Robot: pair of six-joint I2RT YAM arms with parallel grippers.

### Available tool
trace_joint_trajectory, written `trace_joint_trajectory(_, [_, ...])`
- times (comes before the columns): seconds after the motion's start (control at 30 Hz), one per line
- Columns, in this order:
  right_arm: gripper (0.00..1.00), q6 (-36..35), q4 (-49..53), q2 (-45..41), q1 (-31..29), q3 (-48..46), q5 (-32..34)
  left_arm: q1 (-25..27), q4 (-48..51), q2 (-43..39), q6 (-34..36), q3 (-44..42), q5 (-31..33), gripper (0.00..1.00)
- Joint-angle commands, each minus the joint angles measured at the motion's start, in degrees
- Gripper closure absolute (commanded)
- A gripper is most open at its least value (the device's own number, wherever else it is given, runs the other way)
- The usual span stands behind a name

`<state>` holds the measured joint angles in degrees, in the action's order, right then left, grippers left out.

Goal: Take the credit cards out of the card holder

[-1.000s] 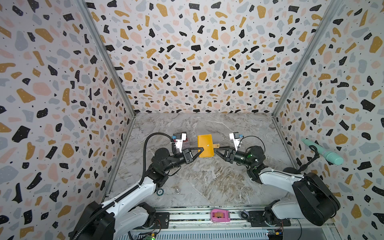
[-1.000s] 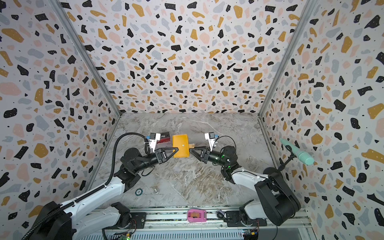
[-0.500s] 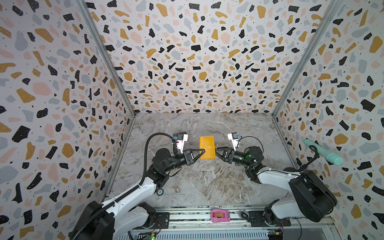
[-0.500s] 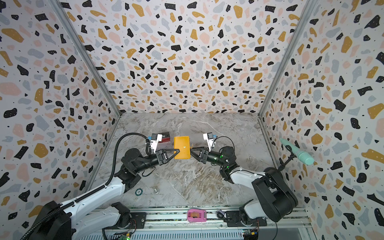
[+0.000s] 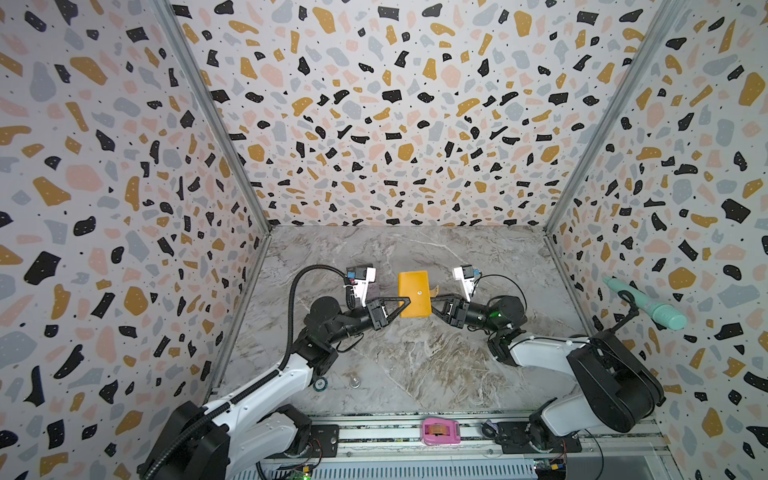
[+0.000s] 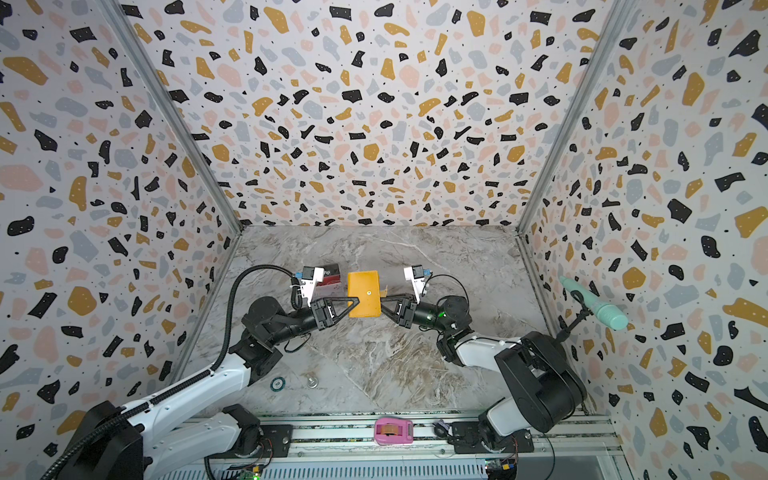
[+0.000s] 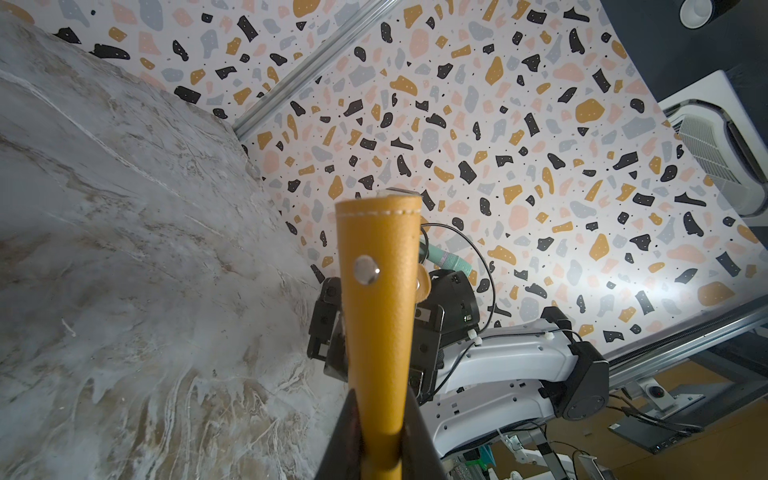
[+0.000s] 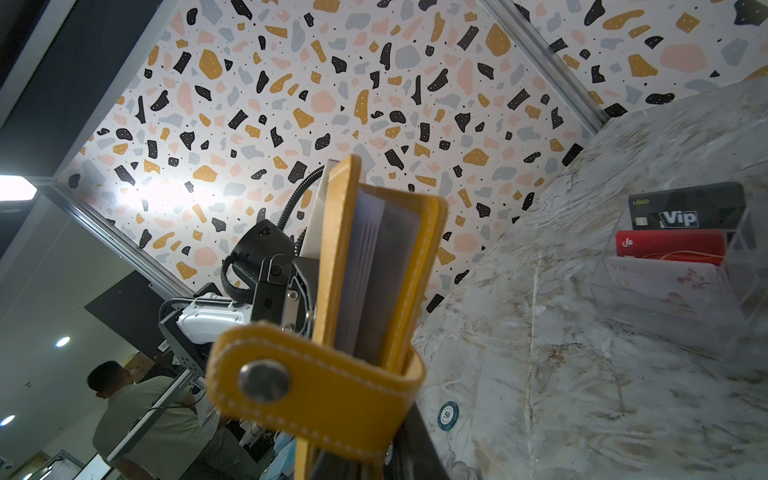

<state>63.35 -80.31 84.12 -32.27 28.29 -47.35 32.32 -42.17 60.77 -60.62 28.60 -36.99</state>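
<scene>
Card holder (image 5: 413,293): pebbled mustard leather

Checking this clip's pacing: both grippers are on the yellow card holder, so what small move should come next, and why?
Probably the right gripper should ease its side away from the left gripper, spreading the card holder open. Its snap tab hangs undone, the sleeves show only edge-on, and no card is visible inside.
</scene>
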Motion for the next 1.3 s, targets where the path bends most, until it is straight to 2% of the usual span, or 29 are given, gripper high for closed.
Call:
trace_joint_trajectory(0.0, [0.9,0.9,-3.8,-0.8,-0.1,-0.1,-0.6,0.4,-2.3,0.1,1.5,0.2,-0.4,1.0])
trace_joint_trajectory(0.13, [0.94,0.9,-3.8,-1.4,0.3,-0.6,-0.4,0.4,2.1,-0.2,4.3,0.9,0.6,0.99])
trace_joint_trajectory(0.27, [0.96,0.2,-2.3,-1.9,0.7,-1.1,0.1,0.5,4.9,-0.9,6.4,1.5,2.1,0.74])
trace_joint_trajectory(0.33, [0.97,-0.5,-0.9,-2.5,0.9,-1.4,0.5,0.6,10.5,-1.6,9.5,2.8,4.1,0.64])
trace_joint_trajectory(0.4, [0.98,-1.6,1.3,-3.1,1.1,-1.6,1.1,1.0,17.2,-2.3,14.5,4.5,7.3,0.57])
trace_joint_trajectory(0.5, [1.0,-4.4,7.6,-4.4,1.0,-1.4,2.3,2.0,27.1,-3.1,20.1,7.3,13.3,0.53])
trace_joint_trajectory(0.63, [1.0,-9.6,18.5,-6.5,1.0,0.0,4.8,3.7,33.8,-3.3,23.3,8.9,18.7,0.43])
trace_joint_trajectory(0.77, [1.0,-15.5,29.3,-8.9,0.3,1.8,8.5,5.8,34.9,-2.8,24.5,9.3,21.2,0.39])
trace_joint_trajectory(1.27, [1.0,-24.0,46.3,-10.5,-2.0,6.0,16.1,12.0,36.5,3.9,26.1,13.5,27.3,0.33])
